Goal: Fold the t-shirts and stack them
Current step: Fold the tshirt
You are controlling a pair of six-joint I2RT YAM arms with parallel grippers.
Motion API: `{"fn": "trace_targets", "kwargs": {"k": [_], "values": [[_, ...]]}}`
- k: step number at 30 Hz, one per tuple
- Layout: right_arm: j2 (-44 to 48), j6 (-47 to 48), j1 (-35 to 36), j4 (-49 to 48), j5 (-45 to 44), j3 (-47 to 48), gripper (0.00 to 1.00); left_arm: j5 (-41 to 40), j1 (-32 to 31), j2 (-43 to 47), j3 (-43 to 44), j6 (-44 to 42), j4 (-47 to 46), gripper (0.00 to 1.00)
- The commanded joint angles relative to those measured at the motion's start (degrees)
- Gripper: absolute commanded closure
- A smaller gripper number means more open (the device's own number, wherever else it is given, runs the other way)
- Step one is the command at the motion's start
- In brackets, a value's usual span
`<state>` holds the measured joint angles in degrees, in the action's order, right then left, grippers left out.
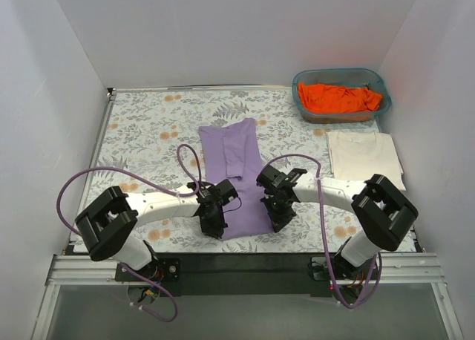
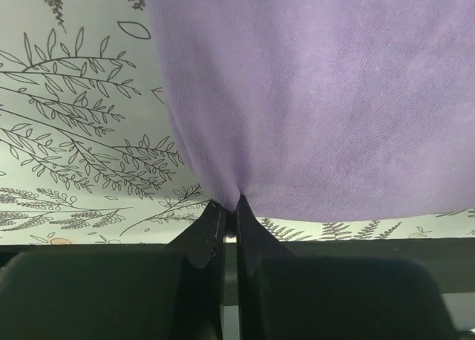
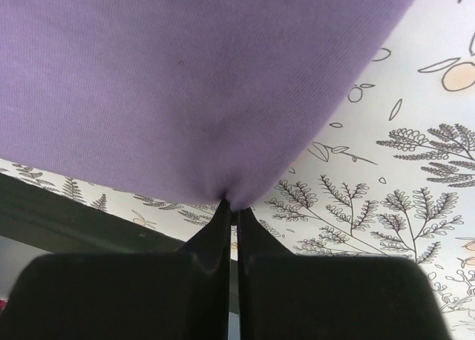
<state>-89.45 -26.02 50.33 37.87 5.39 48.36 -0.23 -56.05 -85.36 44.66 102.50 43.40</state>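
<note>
Left tool, right tool — black wedges tight on soft lavender t-shirt

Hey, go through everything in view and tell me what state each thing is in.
purple t-shirt: folded into a long strip, flat on the tablecloth, near edge gripped.
orange t-shirt: crumpled in the teal basket.
cream t-shirt: folded, flat on the tablecloth.
teal basket: upright, holding the orange t-shirt.
left gripper: shut on the purple t-shirt.
right gripper: shut on the purple t-shirt.
</note>
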Motion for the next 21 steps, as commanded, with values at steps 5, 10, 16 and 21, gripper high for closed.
{"fn": "trace_targets", "kwargs": {"k": [5,10,16,21], "values": [[1.11,6.07,1.09,6.06,2.69,0.16,0.99,2.58,-1.69,2.03,3.67,-2.21,11.17,1.0],[8.67,8.79,1.09,18.8,10.07,-0.28,0.99,15.33,-5.99,10.47,4.38,-1.96,15.74,1.0],[14.91,11.52,1.09,30.49,14.82,0.94,0.99,24.74,-15.04,16.8,4.82,6.46,16.72,1.0],[13.53,13.88,0.74,36.39,9.85,10.33,0.99,27.39,-12.01,22.15,4.99,7.89,16.28,1.0]]}}
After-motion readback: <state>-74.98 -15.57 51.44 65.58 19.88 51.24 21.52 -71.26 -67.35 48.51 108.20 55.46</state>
